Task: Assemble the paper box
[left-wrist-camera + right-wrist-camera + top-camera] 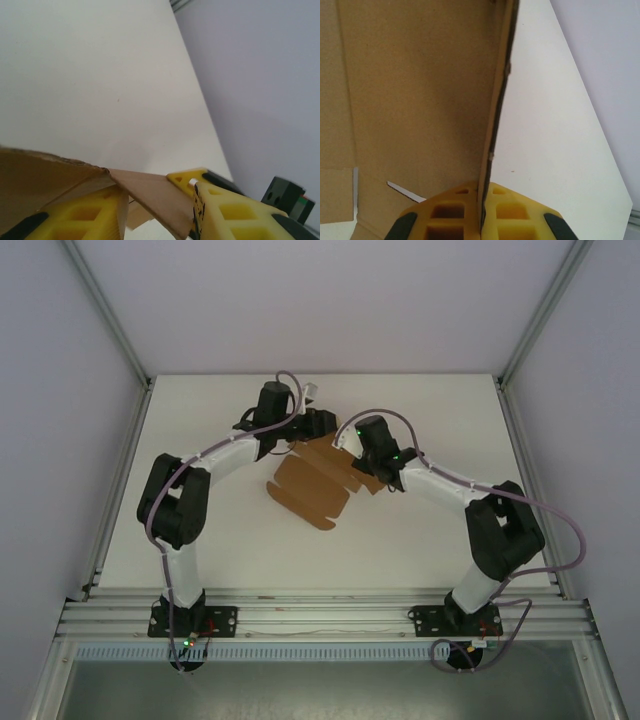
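The paper box (311, 487) is a brown die-cut cardboard sheet lying mid-table, its far edge lifted between the two arms. My right gripper (350, 440) is at the sheet's far right corner. In the right wrist view it (482, 194) is shut on an upright panel (420, 90), whose thin edge is pinched between the yellow fingers (517, 210). My left gripper (316, 424) is at the far edge. In the left wrist view it (160, 202) stands open, with a slanted flap (155, 197) lying across the gap and touching the right finger (230, 210).
The white table (200, 530) is fenced by a metal frame with posts at the far corners (505, 375). The grey back wall (260, 75) is beyond the left gripper. Both arm bases sit on the rail at the near edge (320, 620).
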Available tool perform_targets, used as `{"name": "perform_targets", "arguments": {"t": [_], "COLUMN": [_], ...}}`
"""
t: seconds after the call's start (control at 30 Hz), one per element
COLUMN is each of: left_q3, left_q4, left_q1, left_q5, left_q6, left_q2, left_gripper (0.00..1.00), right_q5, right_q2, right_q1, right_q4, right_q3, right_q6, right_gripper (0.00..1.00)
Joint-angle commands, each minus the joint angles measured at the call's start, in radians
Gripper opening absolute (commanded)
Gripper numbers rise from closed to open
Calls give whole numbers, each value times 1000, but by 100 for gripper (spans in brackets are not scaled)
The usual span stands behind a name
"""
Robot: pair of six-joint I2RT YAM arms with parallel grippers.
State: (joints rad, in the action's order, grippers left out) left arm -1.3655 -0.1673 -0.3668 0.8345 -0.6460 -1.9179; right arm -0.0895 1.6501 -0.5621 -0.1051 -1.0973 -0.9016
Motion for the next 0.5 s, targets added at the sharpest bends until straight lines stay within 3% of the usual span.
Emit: {"name": "perform_targets", "arguments": {"t": [0.0,0.17,0.33,0.47], "left_q3": [18,70,231,323], "left_q4": [-155,120,177,241], "left_q1": [-10,19,77,107], "left_q5": [49,-96,-146,-282], "left_q6": [-74,124,188,247], "left_q2": [-4,89,220,290], "left_gripper": [41,52,66,78], "right_q5": [6,-124,-209,-180], "right_q2": [-15,-9,35,27], "right_q1": [-9,-6,-7,-9], "right_q4": [83,288,340,348], "right_q3": [18,128,145,143], "right_q6": [-5,-160,-219,-194], "right_gripper": [1,3,5,5]}}
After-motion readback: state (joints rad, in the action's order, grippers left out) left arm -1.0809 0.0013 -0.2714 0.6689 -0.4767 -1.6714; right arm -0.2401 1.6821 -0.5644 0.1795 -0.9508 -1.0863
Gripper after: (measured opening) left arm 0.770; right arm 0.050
